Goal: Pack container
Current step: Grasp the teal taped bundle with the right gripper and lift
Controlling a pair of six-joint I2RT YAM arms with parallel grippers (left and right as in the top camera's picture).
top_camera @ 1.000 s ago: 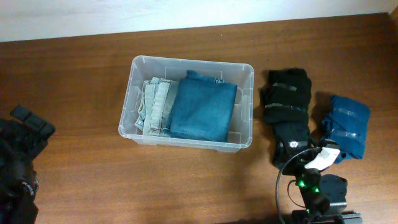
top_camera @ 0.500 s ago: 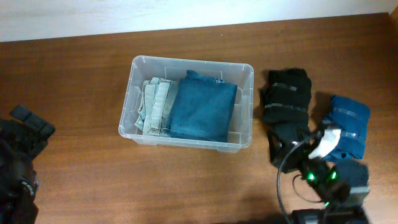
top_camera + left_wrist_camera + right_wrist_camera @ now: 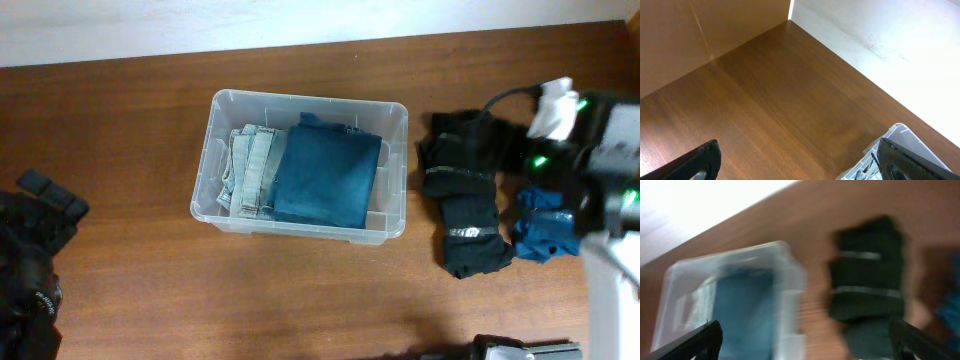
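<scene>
The clear plastic container point(image 3: 212, 155) stands mid-table and holds folded blue jeans point(image 3: 325, 180) and a lighter folded denim piece point(image 3: 250, 170). It also shows blurred in the right wrist view point(image 3: 790, 275), and its corner in the left wrist view point(image 3: 897, 132). Folded black trousers point(image 3: 462, 190) and a folded blue garment point(image 3: 545, 225) lie on the table right of it. My right arm point(image 3: 590, 150) hovers over the black trousers; its gripper point(image 3: 805, 340) is open and empty. My left gripper point(image 3: 800, 160) is open and empty, above bare table left of the container.
The wooden table point(image 3: 120, 120) ends at a white wall point(image 3: 200, 20) along the back. The left arm's black body point(image 3: 30, 260) sits at the front left. A dark base point(image 3: 525, 350) is at the front right edge.
My right arm has swung from the front right edge up and back, now over the right side of the black trousers. The left arm and clothes have not moved.
</scene>
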